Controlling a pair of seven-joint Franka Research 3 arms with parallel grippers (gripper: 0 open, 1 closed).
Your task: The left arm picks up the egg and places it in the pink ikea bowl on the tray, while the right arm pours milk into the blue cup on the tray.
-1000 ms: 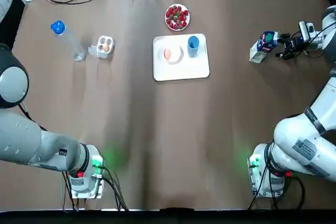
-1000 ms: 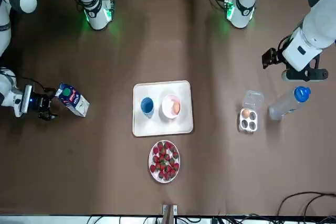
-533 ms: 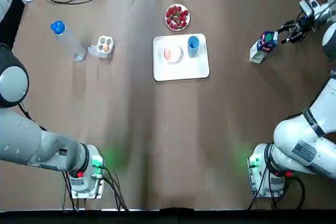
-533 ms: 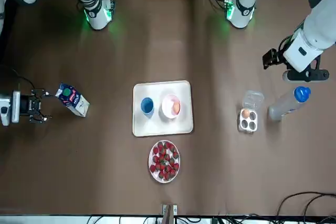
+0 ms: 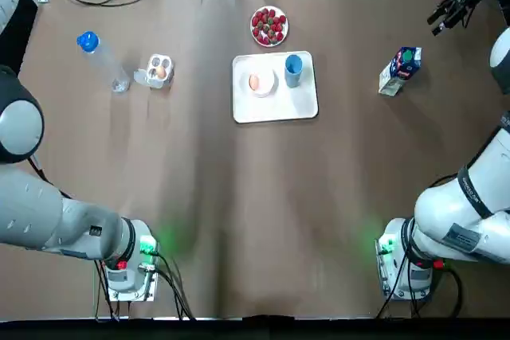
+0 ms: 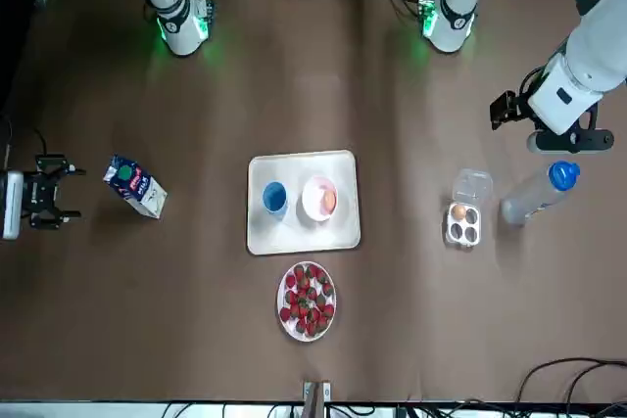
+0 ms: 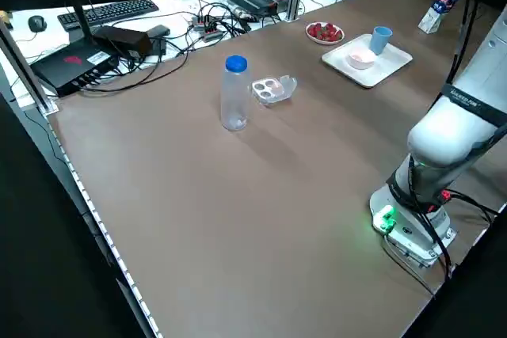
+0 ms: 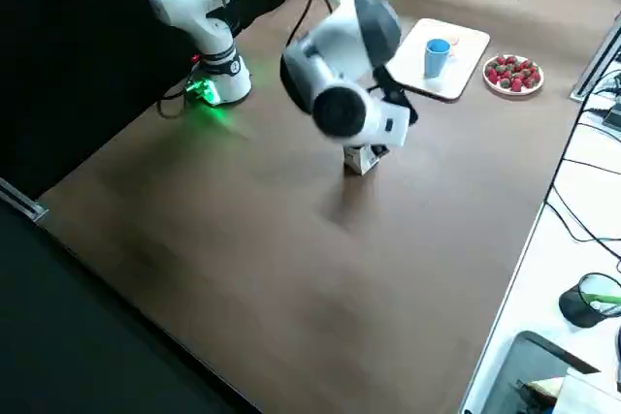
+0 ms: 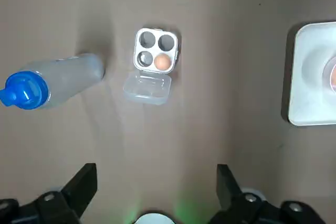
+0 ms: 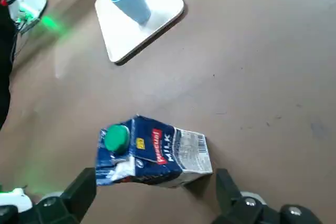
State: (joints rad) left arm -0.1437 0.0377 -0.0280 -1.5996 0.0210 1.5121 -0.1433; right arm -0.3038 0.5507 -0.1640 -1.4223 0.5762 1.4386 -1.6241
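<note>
The egg [image 5: 254,82] already lies in the pink bowl [image 6: 312,198] on the tray [image 5: 275,111], which sits in the middle of the worktop, toward its far edge. The blue cup [image 5: 293,67] stands just beside the bowl. The milk carton [image 5: 398,69] stands free near the right edge, and nothing holds it. We cannot tell if the cup contains milk.

The right fingers [image 10: 79,192] are spread wide and empty, near the far right corner, apart from the carton. If pouring is not yet done, we think the main danger is the return. A finger that meets the carton from the side could push it over and spill it. A carton carried too low over the tray could tip the cup against the bowl and shake the egg.

The left fingers [image 9: 81,184] are also wide and empty, above the egg box [image 5: 158,69] and the bottle [image 5: 102,60] near the left edge. The bottle is tall and, we believe, easy to topple if this arm comes down carelessly.
</note>
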